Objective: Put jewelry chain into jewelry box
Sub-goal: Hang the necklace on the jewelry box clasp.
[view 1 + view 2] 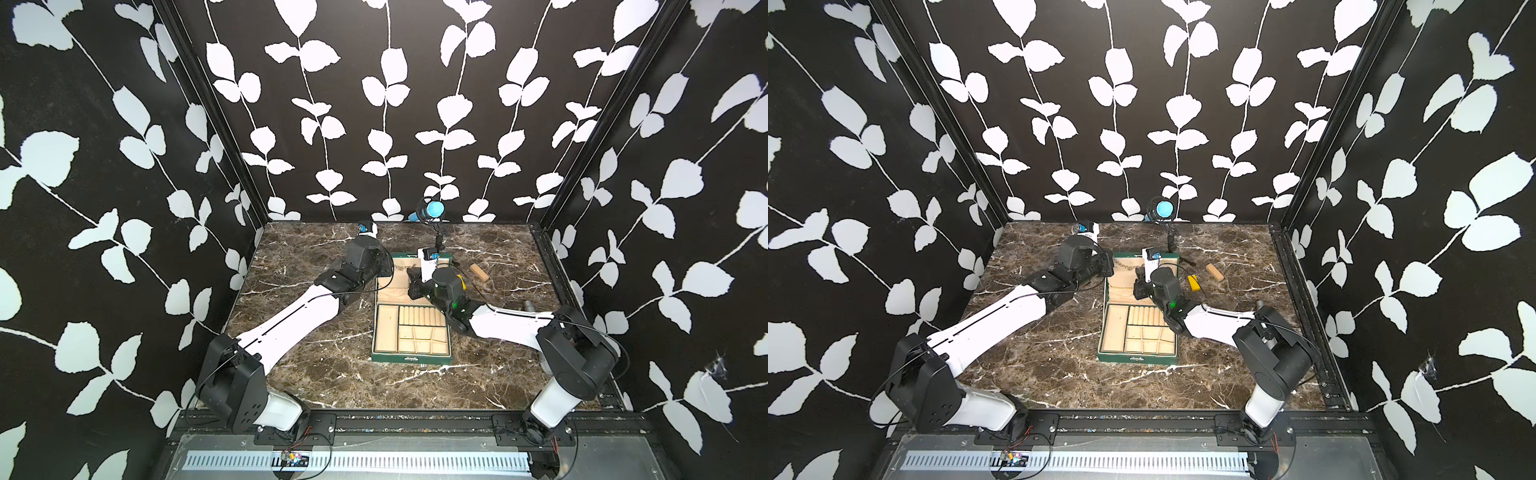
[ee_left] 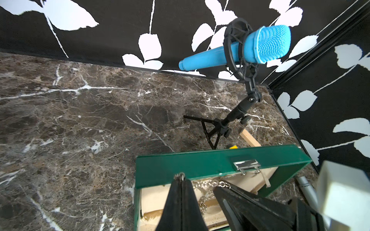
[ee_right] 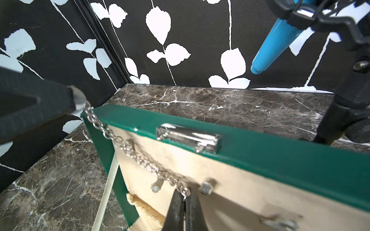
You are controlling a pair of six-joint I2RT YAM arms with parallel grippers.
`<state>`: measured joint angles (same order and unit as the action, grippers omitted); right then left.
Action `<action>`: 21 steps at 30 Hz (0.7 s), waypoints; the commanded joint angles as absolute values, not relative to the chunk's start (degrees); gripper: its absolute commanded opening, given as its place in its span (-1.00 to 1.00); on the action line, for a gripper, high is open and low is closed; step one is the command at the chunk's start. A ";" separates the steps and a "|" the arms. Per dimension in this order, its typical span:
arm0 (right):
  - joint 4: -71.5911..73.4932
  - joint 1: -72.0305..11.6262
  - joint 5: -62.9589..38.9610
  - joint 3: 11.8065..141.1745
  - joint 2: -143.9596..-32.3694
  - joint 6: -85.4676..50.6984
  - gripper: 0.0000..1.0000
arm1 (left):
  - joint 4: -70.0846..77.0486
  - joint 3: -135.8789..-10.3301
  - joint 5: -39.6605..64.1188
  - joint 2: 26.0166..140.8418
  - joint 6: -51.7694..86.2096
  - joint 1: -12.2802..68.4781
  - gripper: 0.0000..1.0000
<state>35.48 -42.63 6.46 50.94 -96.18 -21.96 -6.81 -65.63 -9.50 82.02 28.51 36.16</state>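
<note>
So, the jewelry box [image 1: 409, 358] [image 1: 1138, 358] was seen open on the marble table [image 1: 332, 374], with the lid stood up at the far end and the tray of ring rolls [image 1: 415, 316] and divided compartments at the near end. The jewelry chain [image 3: 136, 156] [image 2: 210, 183] was not in the tray. It was strung across the lid's cream lining, with one end pinched in each gripper. The left gripper [image 3: 76, 100] [image 2: 181, 178] was clenched on the end link just off the lid's corner, and the chain was hanging free in front of that green corner edge. The right gripper [image 3: 185, 195] [image 2: 218, 189] was clamped on the other end, right up against the lining between two small metal pegs [image 3: 206, 189]. In both top views the chain could only just be made out as a thin line across the lid [image 1: 1125, 262]. A shiny metal clasp [image 3: 188, 139] [image 2: 247, 165] was fixed on the lid's top edge. Any engraving on it could not be made out. A blue microphone [image 2: 260, 48] [image 1: 430, 209] on a black tripod was parked behind the box, with a wooden block [image 1: 479, 272] and a yellow block [image 1: 1194, 282] lying off to the box's right. A small blue spot [image 1: 365, 227] was noticed on the left wrist camera, too tiny for any label to be read.
</note>
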 commanded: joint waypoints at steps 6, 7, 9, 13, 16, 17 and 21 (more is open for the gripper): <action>38.14 -42.10 6.54 50.82 -96.94 -24.23 -1.00 | -4.90 -65.02 -6.11 82.33 29.10 35.88 -1.00; 39.39 -42.10 6.38 50.69 -96.92 -24.35 -1.00 | -4.94 -64.82 -5.65 82.39 29.20 35.86 -1.00; 39.60 -42.10 6.33 50.19 -96.73 -24.58 -1.00 | -5.08 -64.27 -4.99 82.44 29.55 35.86 -1.00; 39.64 -42.15 5.45 49.60 -96.90 -25.33 -1.00 | -5.19 -62.82 -4.38 82.45 30.03 35.86 -1.00; 39.79 -42.23 4.79 49.20 -96.94 -25.98 -1.00 | -5.40 -61.39 -4.39 82.20 30.34 35.86 -1.00; 39.86 -42.19 4.75 49.07 -96.97 -26.15 -1.00 | -5.52 -60.96 -4.33 82.11 30.47 35.86 -1.00; 40.08 -42.36 4.03 48.44 -96.94 -26.60 -1.00 | -5.78 -59.84 -4.12 82.00 30.81 35.87 -1.00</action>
